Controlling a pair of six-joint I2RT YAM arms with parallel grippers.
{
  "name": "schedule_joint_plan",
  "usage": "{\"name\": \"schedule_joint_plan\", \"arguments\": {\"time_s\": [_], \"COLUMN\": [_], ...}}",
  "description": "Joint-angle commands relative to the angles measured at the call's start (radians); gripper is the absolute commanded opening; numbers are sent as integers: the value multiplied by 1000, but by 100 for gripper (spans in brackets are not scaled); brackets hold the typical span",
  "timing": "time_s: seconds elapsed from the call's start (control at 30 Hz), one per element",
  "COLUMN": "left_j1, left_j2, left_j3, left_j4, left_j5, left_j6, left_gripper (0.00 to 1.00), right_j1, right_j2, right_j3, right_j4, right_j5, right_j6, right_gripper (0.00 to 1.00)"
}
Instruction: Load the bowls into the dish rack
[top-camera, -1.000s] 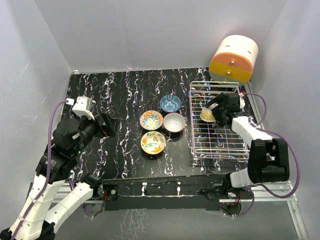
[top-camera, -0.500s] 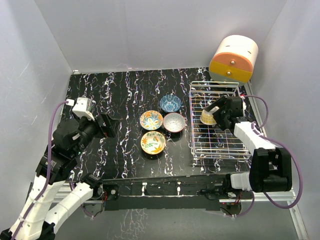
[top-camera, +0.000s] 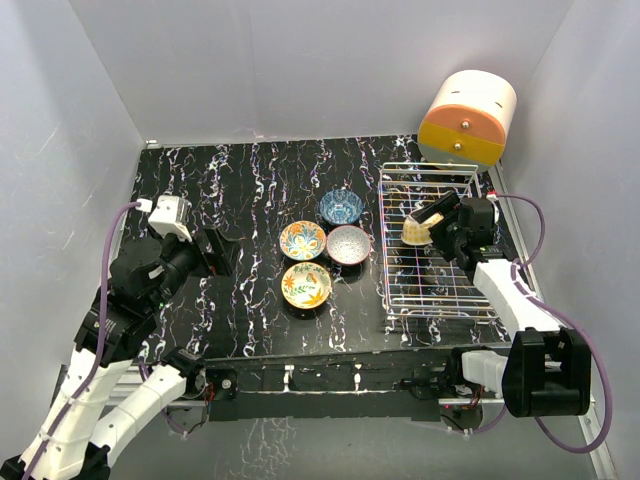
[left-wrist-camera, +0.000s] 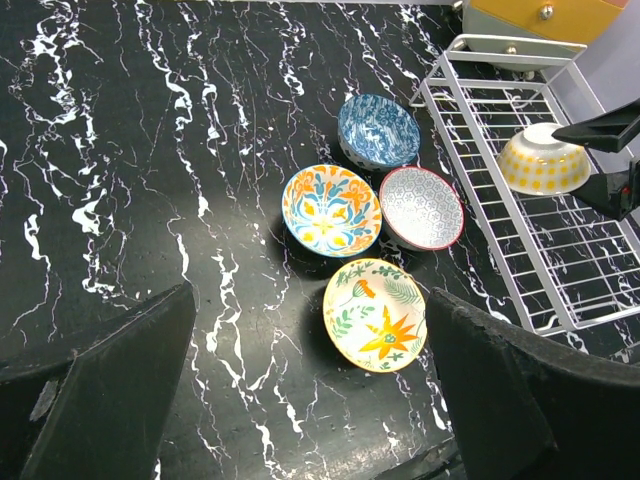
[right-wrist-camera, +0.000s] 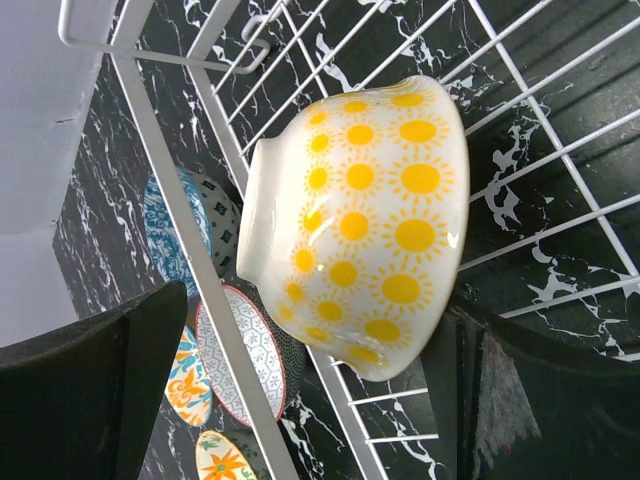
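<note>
Yellow-sun bowl (right-wrist-camera: 365, 225) rests in dish rack (top-camera: 437, 290), frame right. Right end effector (left-wrist-camera: 608, 160) spread, not clamping, so wires carry it. Left end effector (left-wrist-camera: 310, 300) spread, empty.

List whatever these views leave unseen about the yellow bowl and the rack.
Yellow bowl inside: turned away in the right wrist view, too small from the top.
Whether the right gripper touches it: fingers are a dark blur, right wrist view.
Dish rack right side: cut by the left wrist view's edge.
</note>
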Motion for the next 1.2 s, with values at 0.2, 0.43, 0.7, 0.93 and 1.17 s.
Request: {"name": "schedule_joint_plan", "arguments": {"time_s": [0.2, 0.43, 0.7, 0.93, 1.17], "left_j1": [-4, -3, -3, -4, -4], "left_j2": [6, 9, 18, 23, 5], "left_j3": [-2, 0, 7, 19, 15], "left_j4": [6, 7, 14, 20, 19], "left_j5": [4, 9, 23, 35, 29], "left_j6": [2, 3, 8, 24, 31], "left_gripper": [97, 97, 97, 97, 97], "right_j1": [-38, -46, -50, -52, -52], "right_j2": [-35, -57, -81, -117, -89], "right_j3": [-5, -2, 40, 73, 221], "right_j4": [-4, -86, -205, -302, -379], "right_j5": [-6, 6, 45, 74, 85], "right_j6": [4, -21, -82, -125, -287], "right_gripper": [98, 98, 98, 98, 98]}}
